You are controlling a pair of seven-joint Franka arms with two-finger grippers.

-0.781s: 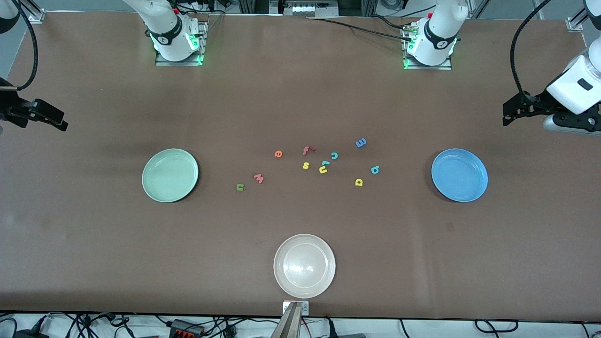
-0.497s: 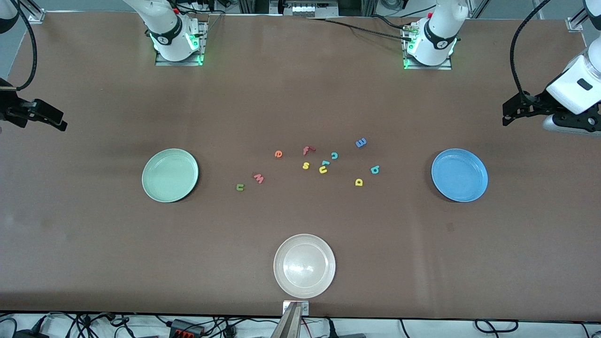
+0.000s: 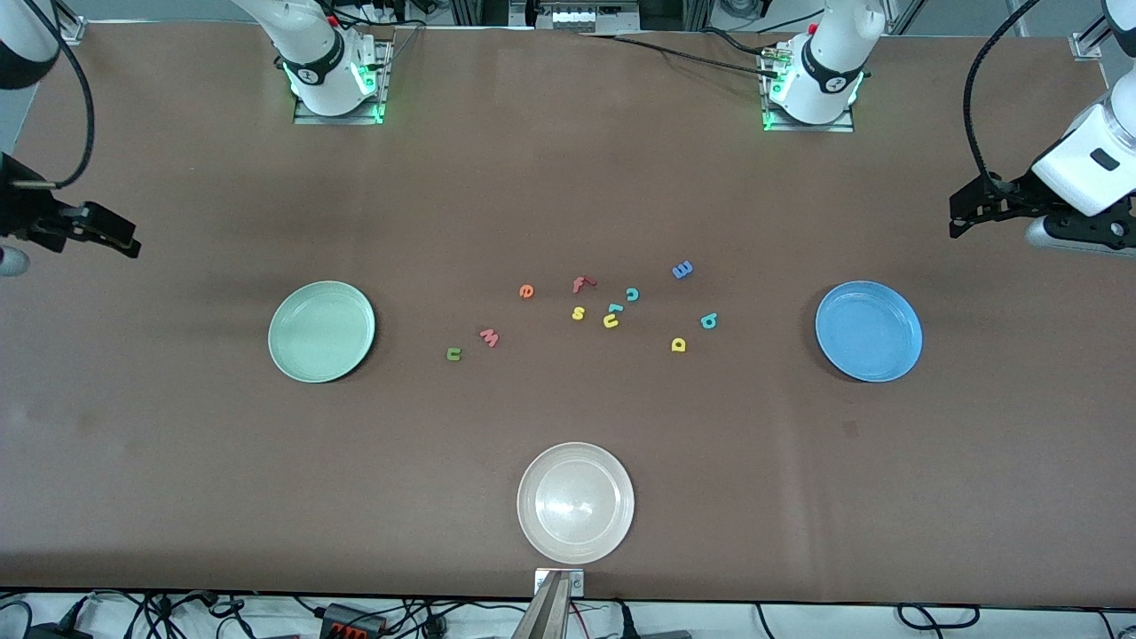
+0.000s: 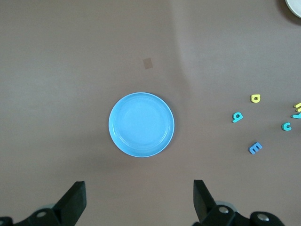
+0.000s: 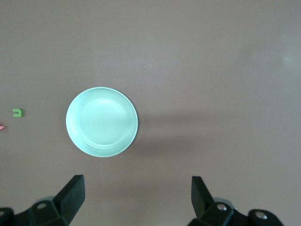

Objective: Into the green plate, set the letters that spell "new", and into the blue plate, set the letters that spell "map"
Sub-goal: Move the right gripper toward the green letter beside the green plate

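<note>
A brown tabletop (image 3: 568, 177) lies under me, with the letters scattered at its middle between two plates. My left tool (image 4: 138, 202) hangs with its fingers spread wide over the tabletop at the left arm's end, just past the blue plate (image 3: 869, 331); blue m (image 3: 682, 270), teal p (image 3: 708, 321) and yellow a (image 3: 679, 344) lie beside that plate, toward the middle. My right tool (image 5: 136, 200) hangs, fingers apart, over the right arm's end near the green plate (image 3: 321, 331). From the green plate toward the middle lie green n (image 3: 453, 354), salmon w (image 3: 489, 337) and orange e (image 3: 526, 291).
</note>
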